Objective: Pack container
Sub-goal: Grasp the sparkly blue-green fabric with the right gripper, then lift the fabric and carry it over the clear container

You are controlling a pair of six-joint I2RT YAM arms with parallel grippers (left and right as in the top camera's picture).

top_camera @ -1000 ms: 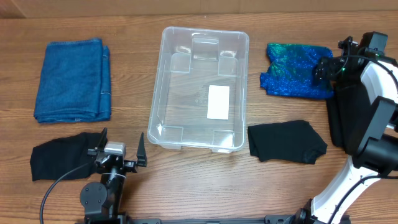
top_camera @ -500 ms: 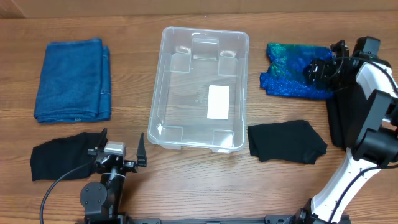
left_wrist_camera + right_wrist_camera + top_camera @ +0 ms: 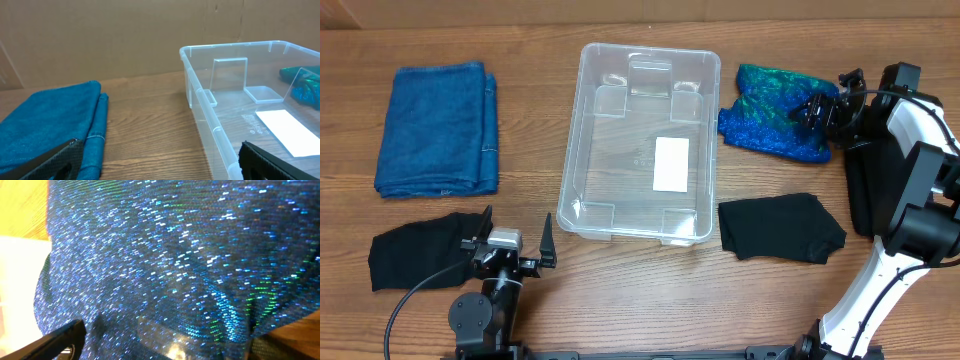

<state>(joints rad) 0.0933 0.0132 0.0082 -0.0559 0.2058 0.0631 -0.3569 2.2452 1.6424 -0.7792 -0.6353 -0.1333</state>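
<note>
The clear container (image 3: 568, 150) stands empty at the table's middle, with a white label on its base; the left wrist view shows its near wall (image 3: 200, 92). A sparkly blue-green cloth (image 3: 765, 125) lies bunched just right of it and fills the right wrist view (image 3: 175, 255). My right gripper (image 3: 825, 100) is on the cloth's right part, its fingers (image 3: 165, 340) spread wide with cloth between them. My left gripper (image 3: 510, 240) (image 3: 155, 167) is open and empty near the front edge, left of the container.
A folded blue towel (image 3: 435, 130) lies at the left, also in the left wrist view (image 3: 50, 120). One black cloth (image 3: 415, 255) lies at the front left, another (image 3: 780, 228) at the front right. The right arm's base stands at the front edge, right of the middle.
My right gripper has moved left onto the sparkly cloth, and the cloth has slid and bunched left toward the container's right wall. The left arm has not moved.
</note>
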